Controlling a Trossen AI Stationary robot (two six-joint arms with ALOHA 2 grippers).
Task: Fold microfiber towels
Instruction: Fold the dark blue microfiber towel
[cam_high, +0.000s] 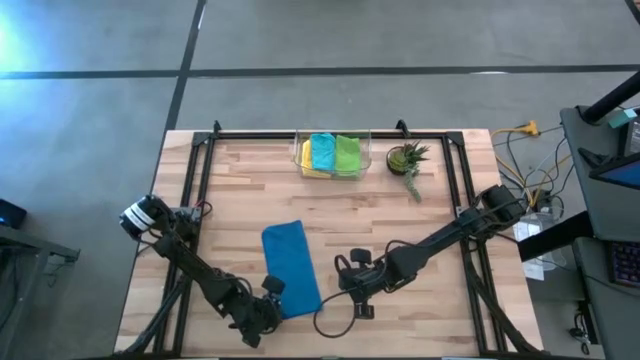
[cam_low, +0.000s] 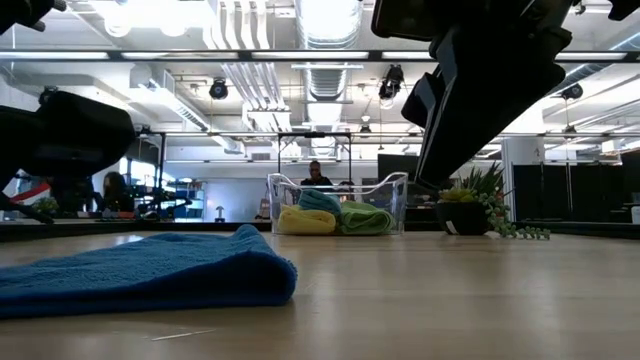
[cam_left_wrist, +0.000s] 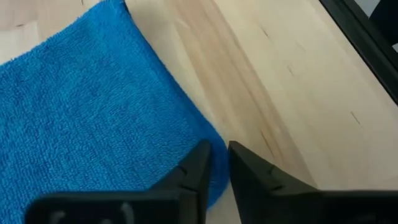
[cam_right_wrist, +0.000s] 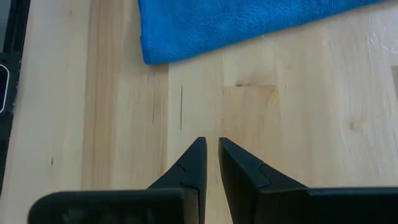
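1. High view: blue towel (cam_high: 291, 265) folded on the worktop (cam_high: 440, 200); left pincer (cam_high: 272, 287) at its near corner; right pincer (cam_high: 345, 265) beside it.
2. Low view: remaining towels (cam_low: 335, 217) in a clear bin (cam_low: 392, 190).
3. Left wrist: nearly clenched over the hem, grip unconfirmed; might snag one layer and undo the fold.
4. Right wrist: clenched, empty.

1. The blue towel (cam_left_wrist: 93, 112) runs off the left wrist view's edge, and the left gripper (cam_left_wrist: 219, 163) covers its near corner.
2. In the clear bin (cam_high: 297, 152), the yellow towel (cam_high: 308, 160) lies only partly covered by its neighbours.
3. People behind the table in the low view are too small to make out.
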